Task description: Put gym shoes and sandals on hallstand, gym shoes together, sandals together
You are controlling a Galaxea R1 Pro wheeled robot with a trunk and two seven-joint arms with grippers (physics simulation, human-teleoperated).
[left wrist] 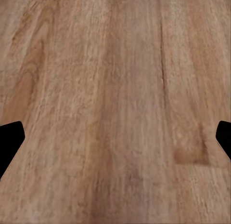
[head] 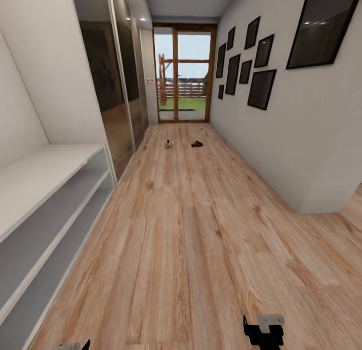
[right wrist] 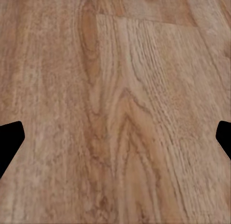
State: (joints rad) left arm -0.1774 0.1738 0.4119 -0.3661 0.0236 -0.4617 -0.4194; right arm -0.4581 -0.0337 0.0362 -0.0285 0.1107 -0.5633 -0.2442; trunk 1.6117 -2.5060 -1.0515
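both jaws spread and empty, shoes far down the hall

my right gripper [head: 263,332] hangs low over the corridor floor [head: 191,249], and my left gripper [head: 75,346] just pokes in at the near edge. through each wrist camera i see my dark fingertips [left wrist: 10,142] [right wrist: 10,142] set far apart at the sides, jaws wide, nothing between them but bare wood planks, touching nothing. beside my left arm runs the pale hallstand [head: 45,174] along the wall, its bench top and two low shelves bare. far ahead, well apart from me and near the glass door [head: 183,74], a gym shoe [head: 169,144] and a sandal [head: 197,143] lie on the floor, near each other but not touching; they are too small to tell whether each is one or a pair. dark frames [head: 261,89] hang on the right wall.
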